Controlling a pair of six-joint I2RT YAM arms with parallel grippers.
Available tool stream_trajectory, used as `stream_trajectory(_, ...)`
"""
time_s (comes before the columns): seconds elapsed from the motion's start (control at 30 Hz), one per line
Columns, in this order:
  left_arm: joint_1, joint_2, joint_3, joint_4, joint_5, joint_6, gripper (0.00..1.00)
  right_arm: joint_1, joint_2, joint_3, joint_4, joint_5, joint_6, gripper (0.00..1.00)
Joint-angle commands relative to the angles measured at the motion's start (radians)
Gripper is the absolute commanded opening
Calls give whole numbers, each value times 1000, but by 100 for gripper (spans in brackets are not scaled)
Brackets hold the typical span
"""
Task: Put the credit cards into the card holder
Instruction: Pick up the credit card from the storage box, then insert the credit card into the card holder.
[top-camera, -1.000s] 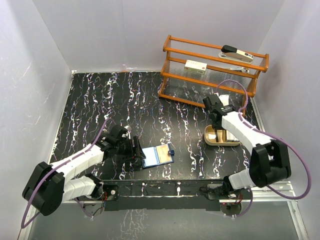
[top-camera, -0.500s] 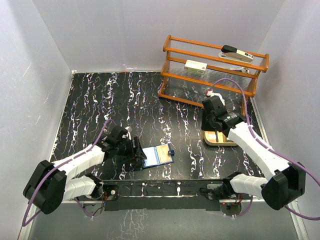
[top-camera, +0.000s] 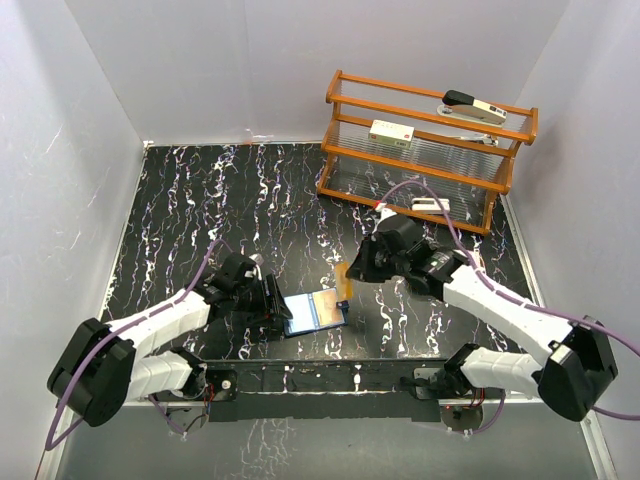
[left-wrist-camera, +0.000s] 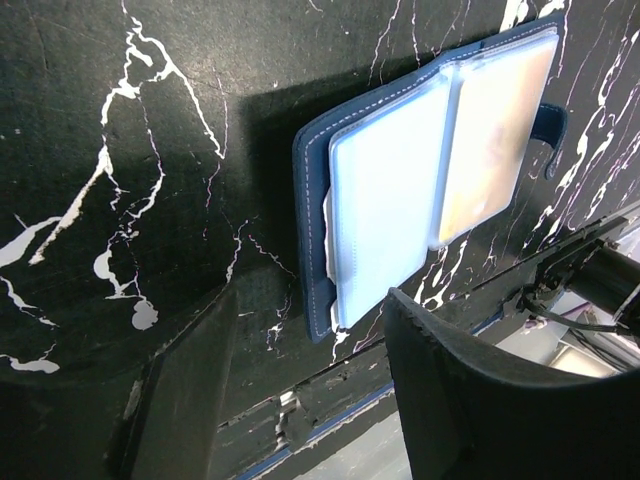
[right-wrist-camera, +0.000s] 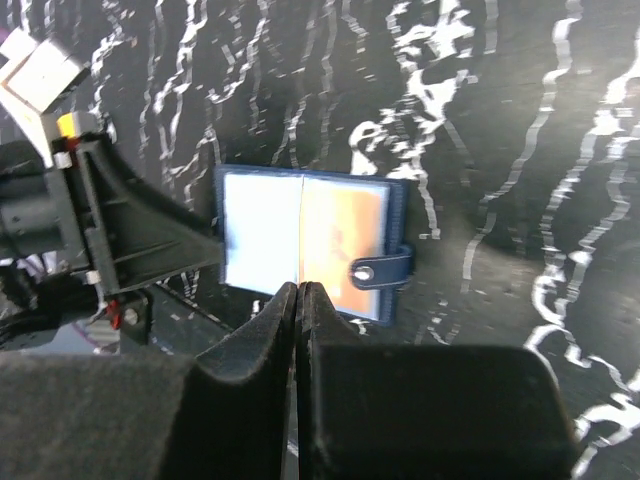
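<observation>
The card holder (top-camera: 315, 312) lies open on the black marbled table near the front edge, with a pale pocket on the left, a tan-orange pocket on the right and its snap tab pointing right. It also shows in the left wrist view (left-wrist-camera: 430, 170) and the right wrist view (right-wrist-camera: 310, 245). My left gripper (top-camera: 275, 300) is open, and its jaws straddle the wallet's left edge (left-wrist-camera: 310, 400). My right gripper (top-camera: 350, 276) hovers just above and right of the wallet. It is shut (right-wrist-camera: 298, 290) on a thin tan credit card (top-camera: 347, 287) seen edge-on.
An orange wooden rack (top-camera: 425, 150) stands at the back right, holding white block devices (top-camera: 390, 130) and a stapler-like tool (top-camera: 472, 107). The right arm hides the spot where the beige tray stood. White walls enclose the table on three sides.
My right arm has swung left from the beige tray at the right to just above the wallet, carrying the card. The left arm and the wallet have not moved.
</observation>
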Motion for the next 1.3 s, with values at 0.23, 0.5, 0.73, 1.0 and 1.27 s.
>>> stream_trajectory(0.23,4,37,2,18,-27,6,47,114,171,-77,391,-116,77,0)
stream_trajectory(0.5,4,63,-17,62,-9,-5,31,114,252,-107,434,-140,56,0)
stream_trajectory(0.73,4,75,-22,85,-1,-8,14,113,301,-136,464,-155,49,0)
stream_trajectory(1.0,4,68,-19,56,-28,8,0,112,347,-150,491,-164,44,0)
stream_trajectory(1.27,4,75,-13,51,-37,18,0,111,399,-156,497,-153,32,2)
